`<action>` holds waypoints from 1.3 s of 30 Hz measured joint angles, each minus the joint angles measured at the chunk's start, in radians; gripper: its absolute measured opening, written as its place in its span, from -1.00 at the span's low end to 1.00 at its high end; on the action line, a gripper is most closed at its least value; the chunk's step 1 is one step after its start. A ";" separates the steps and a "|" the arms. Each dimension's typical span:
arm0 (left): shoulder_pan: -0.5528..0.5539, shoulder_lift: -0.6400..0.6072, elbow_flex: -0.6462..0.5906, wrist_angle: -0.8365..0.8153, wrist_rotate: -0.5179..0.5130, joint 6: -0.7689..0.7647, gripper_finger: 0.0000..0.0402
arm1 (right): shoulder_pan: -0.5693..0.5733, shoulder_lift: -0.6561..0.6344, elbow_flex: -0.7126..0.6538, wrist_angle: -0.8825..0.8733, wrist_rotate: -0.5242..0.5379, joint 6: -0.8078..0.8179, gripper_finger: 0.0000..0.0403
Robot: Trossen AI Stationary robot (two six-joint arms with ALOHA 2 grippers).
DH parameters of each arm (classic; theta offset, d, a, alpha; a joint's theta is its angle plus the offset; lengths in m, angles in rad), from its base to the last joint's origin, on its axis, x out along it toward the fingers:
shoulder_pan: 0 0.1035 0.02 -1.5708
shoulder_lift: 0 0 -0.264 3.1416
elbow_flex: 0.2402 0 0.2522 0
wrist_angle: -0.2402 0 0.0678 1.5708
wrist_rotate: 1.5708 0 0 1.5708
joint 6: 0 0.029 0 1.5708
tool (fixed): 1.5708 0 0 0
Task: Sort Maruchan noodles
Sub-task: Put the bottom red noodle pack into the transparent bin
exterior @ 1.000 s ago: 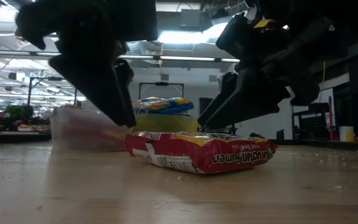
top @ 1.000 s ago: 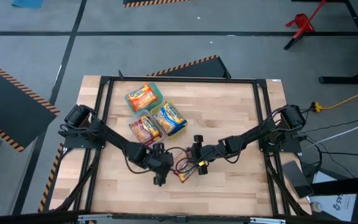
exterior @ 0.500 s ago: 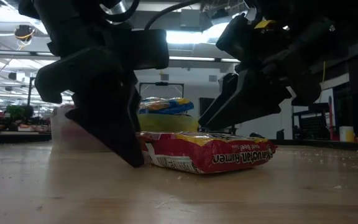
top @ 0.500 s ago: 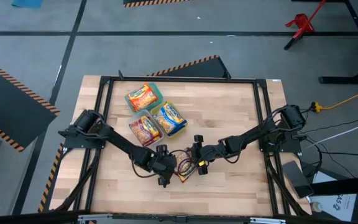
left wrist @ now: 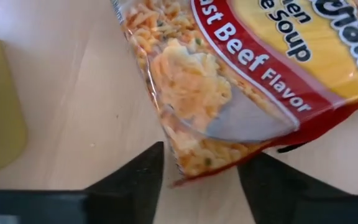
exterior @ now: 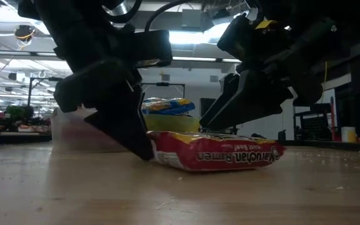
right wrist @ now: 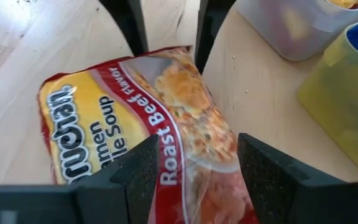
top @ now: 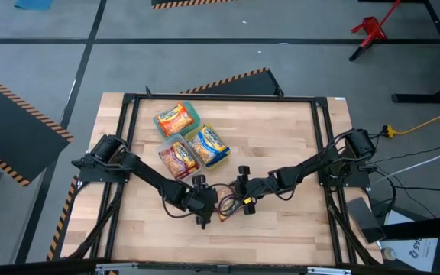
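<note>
— Lying flat on the wooden table (top: 281, 137), where exactly is the Roast Beef ramen packet (exterior: 220, 153)?

— Near the table's front middle, between my two grippers. My left gripper (top: 202, 216) straddles one short end, fingers spread, gripping nothing. My right gripper (top: 244, 208) hovers spread over the opposite end. Other packets sit in the green (top: 192, 112), clear (top: 180, 143) and yellow containers (top: 222, 159) behind.

Table: pale wooden tabletop (top: 281, 130) in a black frame.
On it, centre: red crinkly roast-beef ramen packet (exterior: 220, 152).
At 11 o'clock: green (top: 192, 116), clear (top: 176, 148) and yellow plastic containers (top: 198, 156).
</note>
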 joint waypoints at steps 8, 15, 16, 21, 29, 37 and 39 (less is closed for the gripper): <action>0.000 0.000 0.000 0.000 -0.004 0.001 -0.72 | 0.000 0.000 0.000 0.000 0.000 0.000 0.03; 0.000 0.000 0.000 0.000 -0.016 -0.001 -0.99 | 0.000 0.000 0.000 0.000 0.000 0.000 0.03; 0.000 0.000 0.000 0.000 -0.019 -0.005 -0.99 | 0.000 0.000 0.000 0.001 0.002 0.000 0.03; -0.012 -0.007 -0.001 0.000 -0.032 -0.035 -1.00 | 0.000 -0.037 -0.001 -0.033 0.027 -0.003 0.03; -0.031 -0.042 -0.002 0.007 -0.069 -0.081 -1.00 | 0.000 -0.225 0.000 -0.249 0.112 -0.004 0.03; -0.030 -0.117 -0.002 0.030 -0.128 -0.081 -1.00 | 0.000 -0.407 0.000 -0.470 0.267 -0.004 0.03; -0.027 -0.141 -0.001 0.030 -0.144 -0.081 -1.00 | 0.000 -0.438 0.000 -0.487 0.288 -0.004 0.03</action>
